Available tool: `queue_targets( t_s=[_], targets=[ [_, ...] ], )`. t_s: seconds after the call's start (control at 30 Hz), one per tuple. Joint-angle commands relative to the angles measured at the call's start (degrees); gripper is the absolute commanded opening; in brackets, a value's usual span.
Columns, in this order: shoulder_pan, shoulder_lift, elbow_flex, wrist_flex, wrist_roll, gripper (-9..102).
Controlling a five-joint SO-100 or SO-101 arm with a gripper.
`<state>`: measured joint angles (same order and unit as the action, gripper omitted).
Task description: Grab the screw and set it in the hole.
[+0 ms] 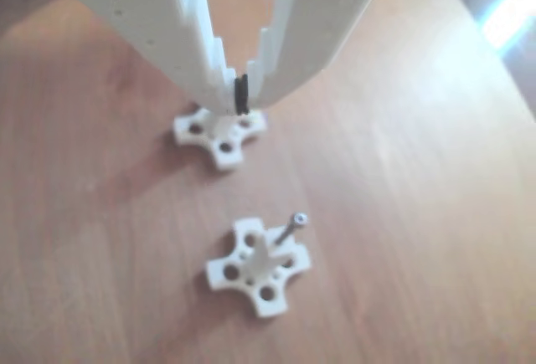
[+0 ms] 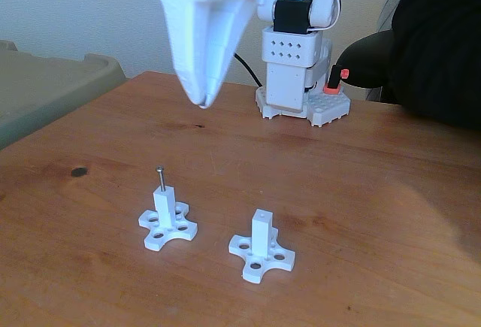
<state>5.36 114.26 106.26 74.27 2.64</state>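
1 screw (image 2: 160,178) below raised jaws

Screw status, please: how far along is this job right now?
The screw stands upright in the top of the left white post in the fixed view, so it looks seated in a hole already. The pincer hangs above the table, jaws together, holding nothing. The right post shows an empty hole. Whether the screw is fully down, I cannot tell.

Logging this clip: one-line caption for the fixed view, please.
Closed gripper hovers above the table; a screw stands in one white post, the other post empty.
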Motion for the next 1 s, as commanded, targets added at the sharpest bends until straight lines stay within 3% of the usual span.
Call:
queue_targets(
  t_s=[0.0,0.97],
  targets=[
    [1.1,-1.8,-9.3,1.0,-0.2,-4],
    [2.0,-15.6,-17.4,4.3,-0.6,8]
  ],
)
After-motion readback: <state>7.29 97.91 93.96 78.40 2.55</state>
